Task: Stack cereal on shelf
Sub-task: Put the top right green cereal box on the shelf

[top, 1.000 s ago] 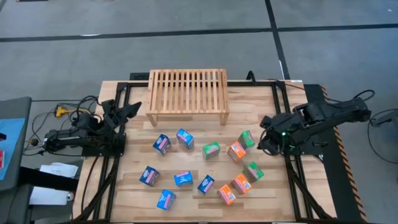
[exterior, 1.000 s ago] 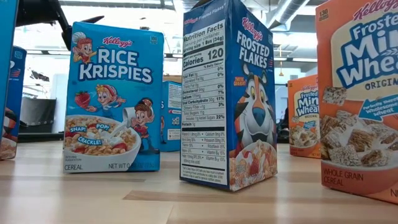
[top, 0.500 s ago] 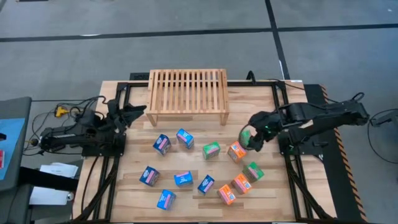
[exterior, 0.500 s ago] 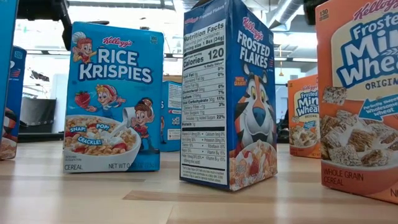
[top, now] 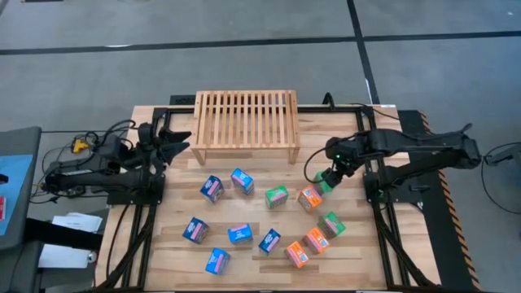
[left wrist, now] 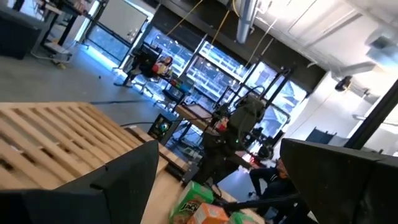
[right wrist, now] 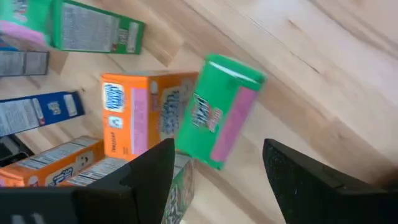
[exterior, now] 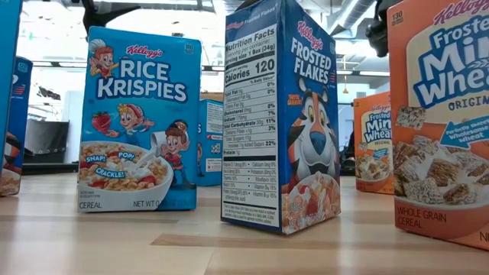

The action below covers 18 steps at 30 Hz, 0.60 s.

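Note:
Several small cereal boxes in green, orange and blue stand scattered on the wooden table in front of the shelf (top: pixel 246 120), a low light-wood slatted rack at the far middle. My right gripper (top: pixel 329 172) hangs open, pointing down, just above a green box (right wrist: pixel 221 109) that stands next to an orange box (right wrist: pixel 140 112). Its fingers (right wrist: pixel 146 183) are short of the box and touch nothing. My left gripper (top: pixel 181 140) is open and raised near the shelf's left leg, holding nothing. The left wrist view shows the shelf's slats (left wrist: pixel 56 134).
The low view is filled by a Rice Krispies box (exterior: pixel 137 122), a Frosted Flakes box (exterior: pixel 279 114) and a Mini-Wheats box (exterior: pixel 443 114) near the front edge. Black frame rails (top: pixel 370 114) run along the table's sides. Bare wood lies between shelf and boxes.
My right gripper has shifted slightly toward the shelf and sunk a little, ending over the green box beside the orange one. My left gripper has risen and edged toward the shelf. No box has moved.

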Motion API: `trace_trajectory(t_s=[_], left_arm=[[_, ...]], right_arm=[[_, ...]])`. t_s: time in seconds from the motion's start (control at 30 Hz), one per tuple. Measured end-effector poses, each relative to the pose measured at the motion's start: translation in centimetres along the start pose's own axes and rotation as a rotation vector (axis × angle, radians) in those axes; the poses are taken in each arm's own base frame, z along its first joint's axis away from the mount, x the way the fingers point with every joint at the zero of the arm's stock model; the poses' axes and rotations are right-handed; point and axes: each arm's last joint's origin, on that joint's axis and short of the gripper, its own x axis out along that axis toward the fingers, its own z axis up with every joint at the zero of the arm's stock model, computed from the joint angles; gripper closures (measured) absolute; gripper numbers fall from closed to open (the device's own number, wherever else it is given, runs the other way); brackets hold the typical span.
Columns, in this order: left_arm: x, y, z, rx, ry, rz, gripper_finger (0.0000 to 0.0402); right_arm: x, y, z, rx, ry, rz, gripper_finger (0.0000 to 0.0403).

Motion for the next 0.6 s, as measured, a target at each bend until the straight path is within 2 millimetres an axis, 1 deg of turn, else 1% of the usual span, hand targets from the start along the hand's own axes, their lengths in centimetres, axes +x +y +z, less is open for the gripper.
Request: trace_trajectory(t_s=[0.17,0.23,0.37,0.43,0.5,0.6], left_arm=[[0.0,0.0,0.0,0.001,-0.009,0.014,0.0077],[0.0,0.0,0.0,0.001,-0.01,0.015,0.0077],[0.0,0.0,0.0,0.001,-0.009,0.015,0.0077],[0.0,0.0,0.0,0.008,-0.009,0.015,0.0077],[0.0,0.0,0.0,0.025,-0.009,0.016,0.0077],[0.0,0.1,0.0,0.026,-0.015,0.025,0.0077]], right_arm=[[0.0,-0.3,0.4,-0.049,-0.029,-0.022,0.0132],[-0.1,-0.7,0.9,-0.028,-0.03,-0.013,0.0132],[-0.6,-1.1,2.1,0.092,0.011,0.141,0.0132],[-0.7,-1.1,2.8,0.134,0.003,0.204,0.0132],[-0.9,-1.3,3.2,0.114,-0.005,0.234,0.0132],[-0.9,-1.6,3.5,0.097,-0.013,0.231,0.0132]])
